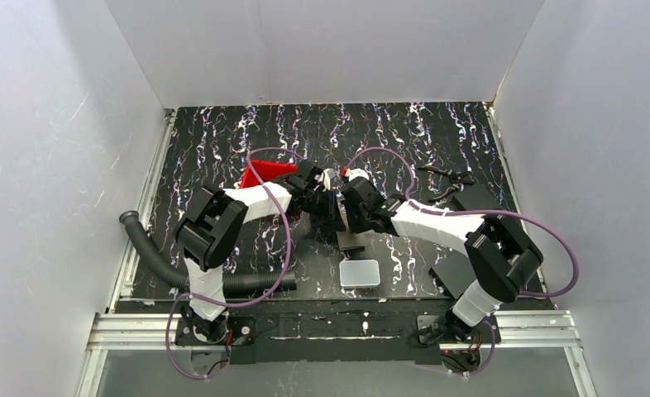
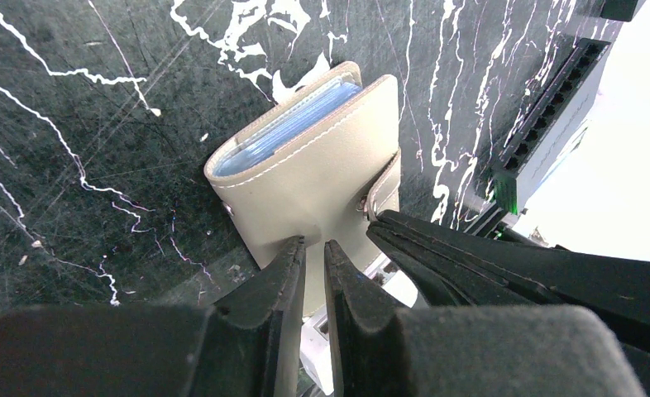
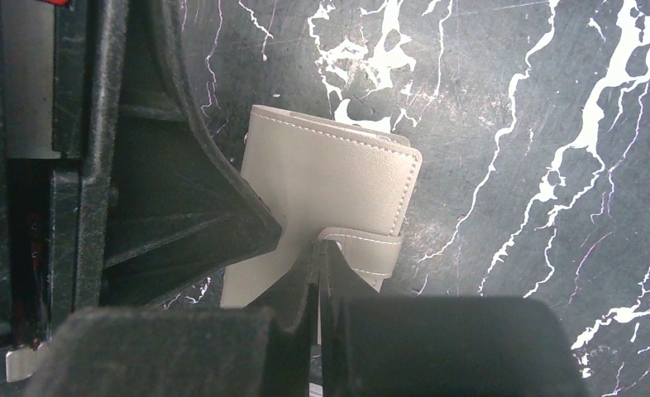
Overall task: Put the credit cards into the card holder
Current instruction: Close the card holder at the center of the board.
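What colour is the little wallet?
The wallet is beige with white stitching, clearest in the right wrist view.

We take this for a robotics lab cell. The left arm and the right arm are bolted side by side to an aluminium rail at the edge of a black marbled table. Plain white panels box the table in on three sides. Purple cables loop off the arms (a corrugated black hose lies at the left) — test-rig furnishings throughout.
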### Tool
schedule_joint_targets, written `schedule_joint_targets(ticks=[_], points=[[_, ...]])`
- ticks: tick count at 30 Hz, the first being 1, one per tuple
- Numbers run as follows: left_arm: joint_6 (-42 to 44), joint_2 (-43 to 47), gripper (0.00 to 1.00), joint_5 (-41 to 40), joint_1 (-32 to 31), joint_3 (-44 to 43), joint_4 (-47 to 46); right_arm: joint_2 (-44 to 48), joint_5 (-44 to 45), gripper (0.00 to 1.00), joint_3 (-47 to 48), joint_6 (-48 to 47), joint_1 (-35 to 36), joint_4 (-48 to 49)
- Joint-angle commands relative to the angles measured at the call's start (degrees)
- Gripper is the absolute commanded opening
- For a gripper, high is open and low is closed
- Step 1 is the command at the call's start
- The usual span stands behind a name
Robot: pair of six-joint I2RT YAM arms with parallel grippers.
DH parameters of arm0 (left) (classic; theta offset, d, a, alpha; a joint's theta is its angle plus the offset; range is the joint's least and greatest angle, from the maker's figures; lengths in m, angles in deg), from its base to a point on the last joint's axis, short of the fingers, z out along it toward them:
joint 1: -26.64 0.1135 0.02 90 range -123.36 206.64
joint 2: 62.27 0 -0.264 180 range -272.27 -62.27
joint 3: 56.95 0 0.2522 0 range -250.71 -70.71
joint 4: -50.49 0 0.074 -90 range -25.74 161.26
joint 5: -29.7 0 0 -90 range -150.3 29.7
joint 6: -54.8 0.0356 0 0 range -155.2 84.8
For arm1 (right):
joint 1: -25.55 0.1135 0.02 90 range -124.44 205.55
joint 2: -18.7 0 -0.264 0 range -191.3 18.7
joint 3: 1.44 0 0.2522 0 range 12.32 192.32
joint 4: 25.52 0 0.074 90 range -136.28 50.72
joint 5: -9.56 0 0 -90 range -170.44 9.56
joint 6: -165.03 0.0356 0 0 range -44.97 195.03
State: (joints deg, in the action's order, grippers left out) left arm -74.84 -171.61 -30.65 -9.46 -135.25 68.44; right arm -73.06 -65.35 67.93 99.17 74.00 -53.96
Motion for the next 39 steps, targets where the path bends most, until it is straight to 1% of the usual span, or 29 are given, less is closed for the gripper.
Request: schedule_joint_targets(ticks=[1, 27, 33, 39], points=[[0.4, -1.0, 0.14, 0.5, -0.2, 0.2, 0.4, 0.4, 1.4, 0.01, 0.5, 0.8, -0.1, 0.0], [0.3, -1.0, 0.14, 0.5, -0.2, 0.2, 0.4, 0.4, -0.4, 0.01, -1.8, 0.0, -0.9, -1.3], [0.3, -0.9, 0.14, 0.5, -0.2, 0.2, 0.4, -1.0, -4.8, 0.01, -2.6, -1.8, -1.1, 1.6], [0.3, -1.0, 0.14, 0.6, -0.2, 0.2, 0.3, -3.4, -7.1, 0.01, -1.0, -2.5, -1.1, 4.0]])
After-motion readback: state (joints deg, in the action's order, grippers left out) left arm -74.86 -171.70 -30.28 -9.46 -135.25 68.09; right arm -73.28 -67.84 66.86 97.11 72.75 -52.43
